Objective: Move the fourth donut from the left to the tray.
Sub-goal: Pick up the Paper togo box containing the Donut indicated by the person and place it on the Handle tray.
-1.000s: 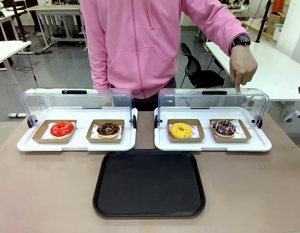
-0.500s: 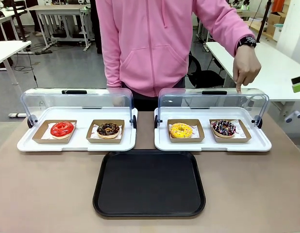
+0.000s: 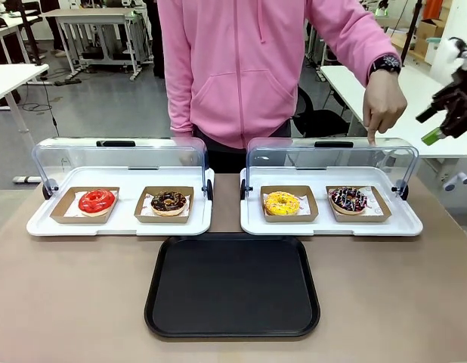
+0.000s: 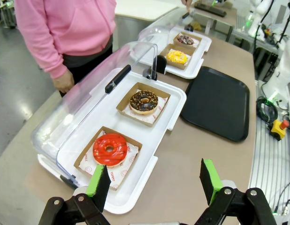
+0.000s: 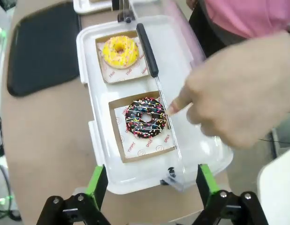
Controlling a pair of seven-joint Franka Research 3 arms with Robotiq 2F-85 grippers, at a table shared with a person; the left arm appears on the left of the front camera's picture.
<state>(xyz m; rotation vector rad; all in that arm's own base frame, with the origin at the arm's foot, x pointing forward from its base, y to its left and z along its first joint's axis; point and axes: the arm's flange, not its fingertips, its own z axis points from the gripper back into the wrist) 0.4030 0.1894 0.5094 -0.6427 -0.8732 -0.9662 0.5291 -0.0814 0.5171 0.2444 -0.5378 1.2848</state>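
Observation:
The fourth donut (image 3: 348, 199), chocolate-glazed with pink and white stripes, lies in a brown cardboard holder at the right end of the right white tray. A person's hand (image 3: 381, 106) points down at it over the raised clear lid. The black tray (image 3: 232, 286) lies in front, between the two white trays. My right gripper (image 3: 431, 125) hangs open high at the far right, above and beyond the donut (image 5: 145, 117); its open green pads (image 5: 98, 183) frame the donut, with the hand (image 5: 234, 98) beside it. My left gripper (image 4: 154, 180) is open over the table's left end, holding nothing.
A yellow donut (image 3: 282, 203) shares the right white tray (image 3: 332, 227). The left white tray (image 3: 120, 225) holds a red donut (image 3: 96, 201) and a chocolate donut with tan sprinkles (image 3: 168, 201). Both clear lids (image 3: 332, 155) stand open at the back.
My right gripper has come into the front view at the upper right. The person has shifted slightly to the right; the pointing hand has stayed over the lid.

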